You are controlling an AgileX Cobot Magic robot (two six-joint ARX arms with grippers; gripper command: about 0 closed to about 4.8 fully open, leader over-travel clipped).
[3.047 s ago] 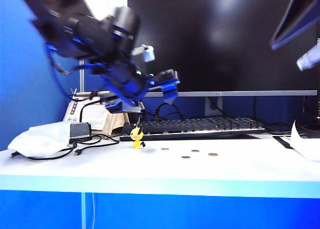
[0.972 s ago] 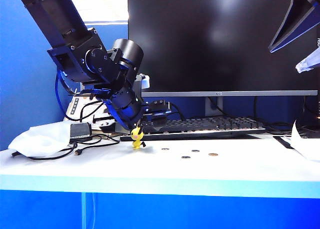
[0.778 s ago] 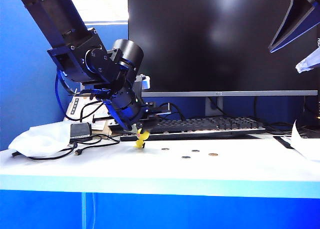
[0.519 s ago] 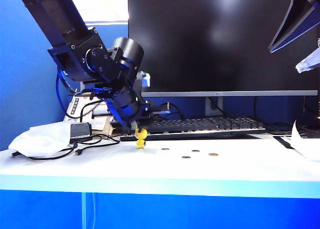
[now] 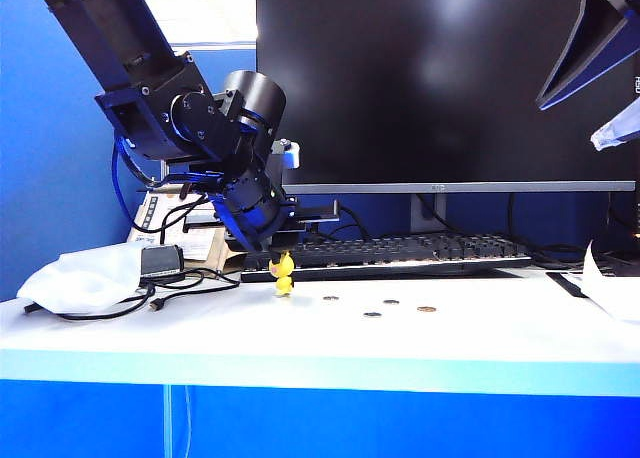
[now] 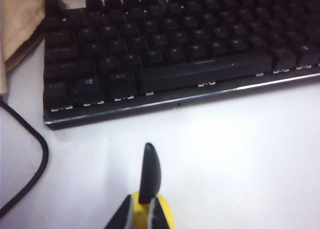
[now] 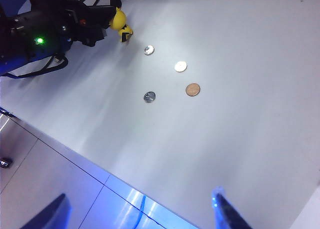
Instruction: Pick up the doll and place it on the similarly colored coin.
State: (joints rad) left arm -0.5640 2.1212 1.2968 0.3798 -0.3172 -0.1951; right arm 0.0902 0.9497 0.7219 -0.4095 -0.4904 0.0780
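Left hand (image 5: pixel 281 261) low over surface (image 5: pixel 330 343), just in front of keyboard (image 5: pixel 400 250); fingers (image 6: pixel 149 173) now clamped on doll (image 5: pixel 284 274), were wide a sec ago. Doll roughly upright, leaning a bit vs before. Bare surface out to brass coin (image 7: pixel 192 89) and grey coins (image 7: pixel 149 96). Right hand (image 7: pixel 140 214) high, spread wide, holding nothing.

Exterior view faces the keyboard (image 5: pixel 400 251) from table-edge height; left wrist view hovers close before it; right wrist view looks down from high, sharing the doll (image 7: pixel 118 20).
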